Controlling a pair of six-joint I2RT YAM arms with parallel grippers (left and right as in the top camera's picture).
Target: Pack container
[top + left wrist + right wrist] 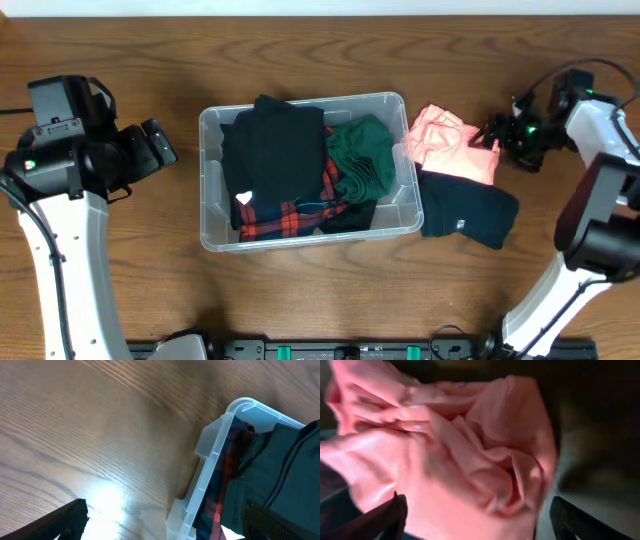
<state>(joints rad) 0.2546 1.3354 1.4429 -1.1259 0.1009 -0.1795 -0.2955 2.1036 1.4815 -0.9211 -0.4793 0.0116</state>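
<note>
The clear plastic container [211,190] sits mid-table and holds a black garment [275,150], a red plaid garment [290,215] and a green garment [362,158]. Its corner and rim show in the left wrist view [220,455]. A pink garment [452,143] lies crumpled just right of the container, partly over a dark navy garment [470,215]. My right gripper [494,135] is open at the pink garment's right edge; the pink cloth [455,455] fills the right wrist view between the spread fingers [475,515]. My left gripper [158,145] is open and empty, left of the container.
The wooden table [100,300] extends around the container. The right arm's white links [600,190] stand at the right edge. A black rail [350,350] runs along the front edge.
</note>
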